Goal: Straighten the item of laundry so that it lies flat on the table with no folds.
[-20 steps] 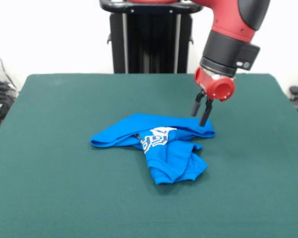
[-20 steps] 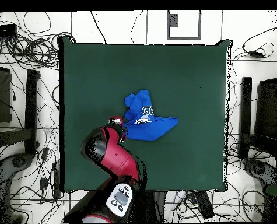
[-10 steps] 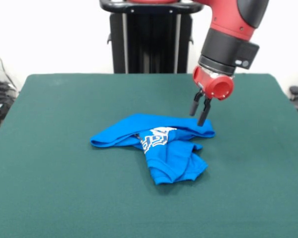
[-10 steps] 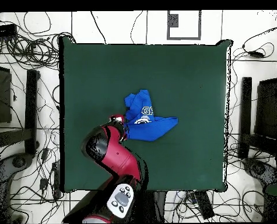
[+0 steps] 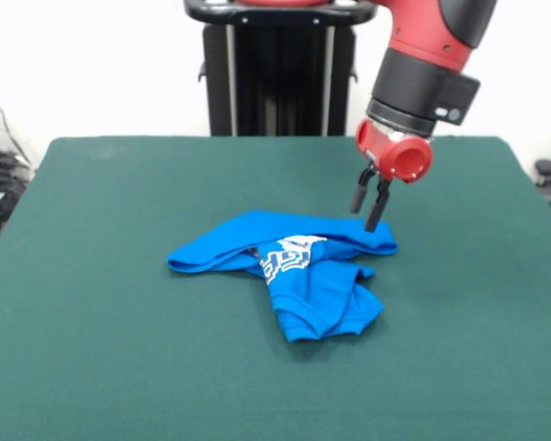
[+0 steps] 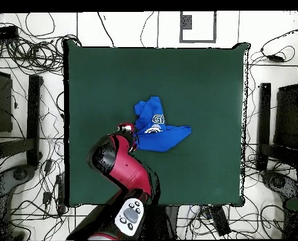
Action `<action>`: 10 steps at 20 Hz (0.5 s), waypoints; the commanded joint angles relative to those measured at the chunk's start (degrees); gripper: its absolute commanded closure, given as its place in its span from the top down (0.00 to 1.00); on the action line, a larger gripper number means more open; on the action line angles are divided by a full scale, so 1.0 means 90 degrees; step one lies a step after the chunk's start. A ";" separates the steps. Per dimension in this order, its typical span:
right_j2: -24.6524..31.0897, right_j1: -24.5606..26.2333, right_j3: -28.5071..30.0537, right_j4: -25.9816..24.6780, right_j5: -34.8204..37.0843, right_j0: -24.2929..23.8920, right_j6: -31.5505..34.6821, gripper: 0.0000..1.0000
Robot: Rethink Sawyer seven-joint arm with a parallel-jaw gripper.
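The item of laundry (image 5: pixel 320 287), bright blue with white lettering, lies crumpled and folded over itself near the middle of the green table (image 5: pixel 110 303). One folded part runs left to right, and another lump lies toward the front. My gripper (image 5: pixel 367 208) hangs just above the garment's right end, with its two black fingers a little apart and nothing between them. In the overhead view the garment (image 6: pixel 167 136) lies mid-table (image 6: pixel 201 81), and the red arm (image 6: pixel 123 166) covers the gripper at the garment's left edge.
The robot's black pedestal (image 5: pixel 275 83) stands behind the table's far edge. In the overhead view, cables and equipment (image 6: pixel 26 125) lie on the floor around the table.
The gripper has hardly moved and is still above the garment's right end. The garment has not moved.
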 commanded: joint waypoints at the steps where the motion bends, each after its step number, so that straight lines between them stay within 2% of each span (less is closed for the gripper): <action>1: 0.0198 0.0023 -0.0426 0.0295 0.0863 0.0255 0.1093 1.00; 5: 0.0020 0.0214 -0.0643 0.0228 0.1079 0.0364 0.0990 1.00; 10: 0.0159 0.0404 -0.0754 0.0207 0.0816 0.0338 0.0985 1.00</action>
